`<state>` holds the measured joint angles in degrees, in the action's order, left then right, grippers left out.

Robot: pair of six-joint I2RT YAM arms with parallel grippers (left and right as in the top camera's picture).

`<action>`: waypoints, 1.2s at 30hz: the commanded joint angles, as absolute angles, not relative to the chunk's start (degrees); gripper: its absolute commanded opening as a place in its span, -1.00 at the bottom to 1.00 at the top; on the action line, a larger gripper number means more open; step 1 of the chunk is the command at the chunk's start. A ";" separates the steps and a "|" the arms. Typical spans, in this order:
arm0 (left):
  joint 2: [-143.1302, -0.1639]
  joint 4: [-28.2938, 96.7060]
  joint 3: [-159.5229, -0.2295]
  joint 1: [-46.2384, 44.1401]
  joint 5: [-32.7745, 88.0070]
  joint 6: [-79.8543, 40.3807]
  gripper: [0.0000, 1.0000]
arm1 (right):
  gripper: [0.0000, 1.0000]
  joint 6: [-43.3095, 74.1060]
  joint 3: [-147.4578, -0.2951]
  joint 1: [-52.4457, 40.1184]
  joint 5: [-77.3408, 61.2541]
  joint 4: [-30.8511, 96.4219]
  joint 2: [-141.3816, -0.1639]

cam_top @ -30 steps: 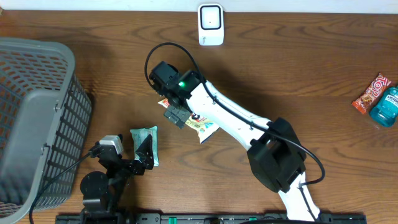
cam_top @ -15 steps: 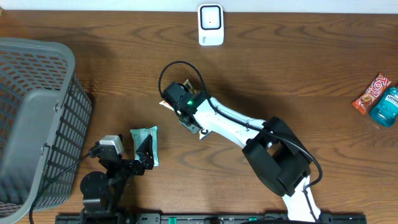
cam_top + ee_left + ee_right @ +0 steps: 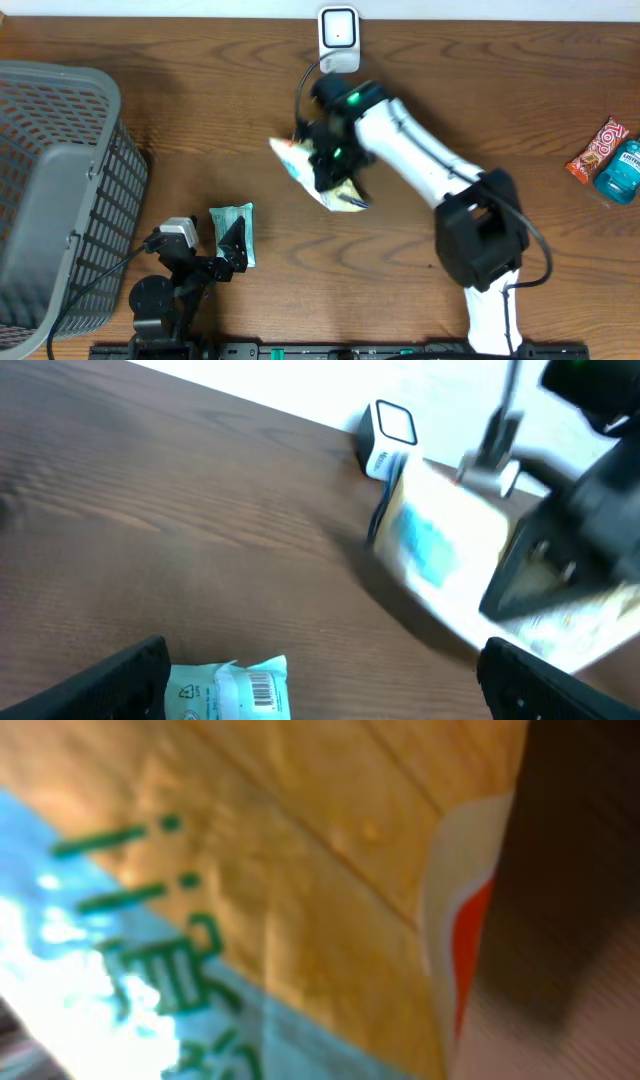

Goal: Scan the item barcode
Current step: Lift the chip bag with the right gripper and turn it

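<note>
On the wooden surface (image 3: 520, 110), a grey mesh basket (image 3: 50, 190) fills the left side. The white right arm (image 3: 420, 160) reaches toward the far edge, and its tool (image 3: 335, 165) is closed tightly on a white and yellow snack packet (image 3: 295, 160). The packet hangs tilted above the wood, near the white barcode scanner (image 3: 339, 40) and on the robot's side of it. The left tool (image 3: 325, 675) is held well above the wood at the near edge with its jaws fully apart and grips nothing. A small green packet (image 3: 228, 688) with a printed barcode lies flat on the wood below its fingers. At the far right lie a red snack bar (image 3: 598, 148) and a blue bottle (image 3: 622, 172), touching.
</note>
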<state>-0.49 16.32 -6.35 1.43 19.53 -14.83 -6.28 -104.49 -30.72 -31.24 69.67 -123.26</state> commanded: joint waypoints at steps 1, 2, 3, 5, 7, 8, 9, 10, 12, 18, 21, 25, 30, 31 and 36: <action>-0.23 17.74 -5.56 1.30 19.64 -14.72 0.96 | -0.97 -13.52 -105.51 -24.75 -59.79 74.67 -122.52; -0.23 17.74 -5.56 1.30 19.64 -14.72 0.96 | -0.97 -16.40 -105.47 -22.63 -65.52 78.50 -122.52; -0.23 17.74 -5.56 1.30 19.64 -14.72 0.96 | -0.98 -17.34 -105.47 -21.67 -67.75 80.47 -122.52; -0.23 17.74 -5.56 1.30 19.64 -14.72 0.96 | -0.97 -20.95 -105.47 -19.38 -73.12 85.73 -122.52; -0.23 17.74 -5.56 1.30 19.64 -14.72 0.96 | -0.97 -24.56 -105.47 -17.93 -77.32 90.45 -122.52; -0.23 17.72 -5.56 1.30 19.64 -14.72 0.96 | -0.97 -26.24 -105.47 -17.63 -78.78 92.09 -122.52; -0.23 17.72 -5.56 1.30 19.64 -14.72 0.96 | -0.98 -28.58 -105.47 -17.43 -80.60 94.30 -122.52; -0.23 17.74 -5.56 1.30 19.64 -14.72 0.96 | -0.97 -31.68 -105.47 -17.32 -82.41 97.14 -122.52; -0.23 17.74 -5.56 1.30 19.64 -14.72 0.96 | -0.97 -32.67 -105.32 -17.47 -84.42 97.51 -122.45; -0.23 17.74 -5.56 1.30 19.64 -14.72 0.96 | -0.97 -31.00 -105.30 -17.63 -85.23 97.51 -122.45; -0.23 17.74 -5.56 1.30 19.64 -14.72 0.96 | -0.97 -30.55 -105.30 -17.91 -85.21 97.51 -122.10; -0.23 17.74 -5.56 1.30 19.64 -14.72 0.96 | -0.97 -30.26 -105.21 -19.14 -84.42 97.51 -119.92; -0.23 17.74 -5.56 1.30 19.64 -14.72 0.96 | -0.97 -30.28 -105.21 -19.59 -83.66 97.51 -114.59; -0.23 17.74 -5.56 1.30 19.64 -14.72 0.96 | -0.97 -30.26 -105.21 -19.62 -83.50 97.51 -113.67; -0.23 17.74 -5.56 1.30 19.64 -14.72 0.96 | -0.97 -30.28 -105.21 -19.62 -82.83 97.49 -107.61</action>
<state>-0.49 16.32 -6.35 1.43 19.53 -14.83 -29.91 -104.90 -19.33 -80.95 97.51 -111.02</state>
